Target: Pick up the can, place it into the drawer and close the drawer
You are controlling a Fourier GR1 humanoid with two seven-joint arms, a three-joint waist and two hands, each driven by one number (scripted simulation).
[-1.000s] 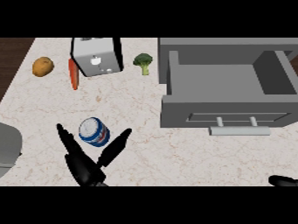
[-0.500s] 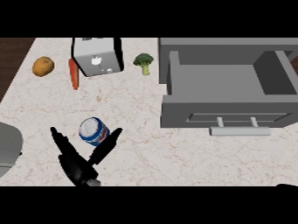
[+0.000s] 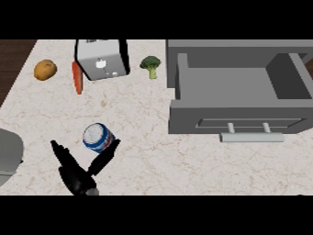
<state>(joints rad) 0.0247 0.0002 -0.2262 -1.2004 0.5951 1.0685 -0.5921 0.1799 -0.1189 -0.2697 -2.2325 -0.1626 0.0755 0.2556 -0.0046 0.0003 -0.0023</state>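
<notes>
– Near-left on the worktop (image 3: 186,165), head view: can (image 3: 98,137), blue and white, pale top face turned up toward us. Seems upright; not certain.
– Hand?
– Left hand (image 3: 77,176) just on the near side of it, open, fingers (image 3: 106,155) straight and splayed in a V. One tip lies just beside the can's near-right flank; whether it touches, I cannot tell. Nothing gripped. Right hand not showing.
– How will it handle?
– My guess: rigid metal wall that won't give under the fingers. The side looks smooth and round, so it is likely to slip or roll if nudged off-centre. Weight unknown, moderate if full. Best hold is across the middle of the side wall, thumb opposite fingers, not at the rim.
– Destination?
– Drawer (image 3: 240,112) to the right and a little farther, well apart from the can, pulled open, handle (image 3: 250,137) on its near face.
– Bystanders?
– Far left: potato (image 3: 45,69), carrot (image 3: 77,78), toaster (image 3: 101,59), broccoli (image 3: 150,64). All well apart from the can and, I judge, off the path to the drawer.
</notes>
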